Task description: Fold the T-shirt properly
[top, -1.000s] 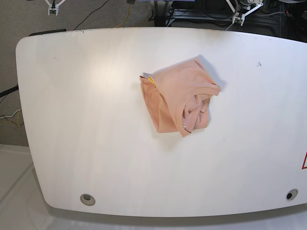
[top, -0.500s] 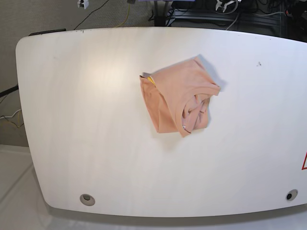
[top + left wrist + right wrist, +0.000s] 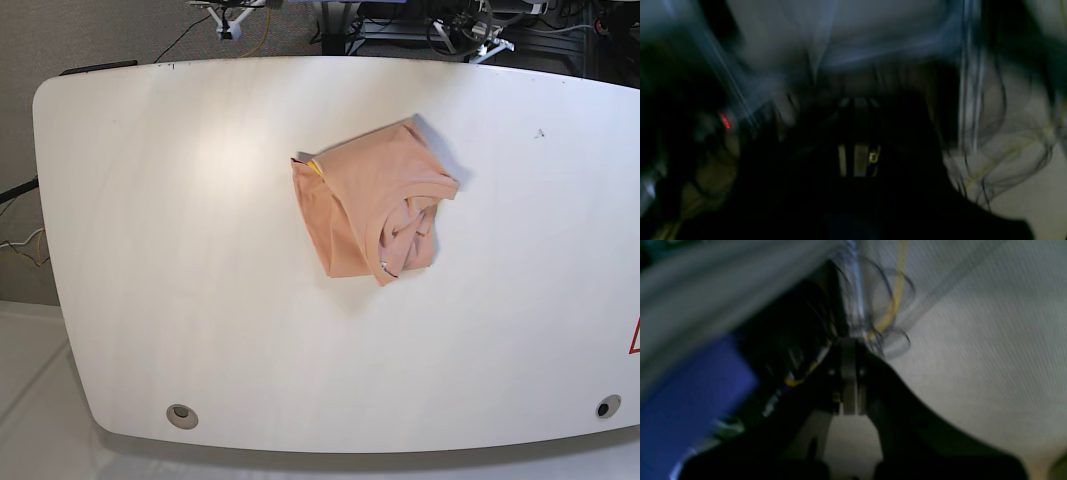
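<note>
Left wrist view: heavily blurred and dark. The left gripper (image 3: 858, 156) appears as a black silhouette with its pale finger faces pressed together, jaws closed on nothing. Behind it lie blurred grey cables (image 3: 968, 100) and a small red indicator light (image 3: 725, 120). No writing is legible.

Right wrist view: also blurred. The right gripper (image 3: 848, 380) shows two dark fingers meeting along a pale central strip, jaws closed and empty. Beyond it run a yellow cable (image 3: 893, 303) and thin dark looped wires over grey ribbed carpet (image 3: 990, 340); a blue blurred panel (image 3: 690, 413) fills the lower left.

Base view: the peach-orange short-sleeved cotton T-shirt (image 3: 365, 205) lies folded into a compact, slightly skewed bundle on the white rounded-corner table (image 3: 180, 250), right of centre and toward the far edge. A yellow printed mark (image 3: 315, 167) peeks out at its upper left corner, too small to read; the neckline faces the lower right. A red triangular marking (image 3: 634, 338) is cut off at the table's right edge. Both arms are only just visible beyond the far edge.
</note>
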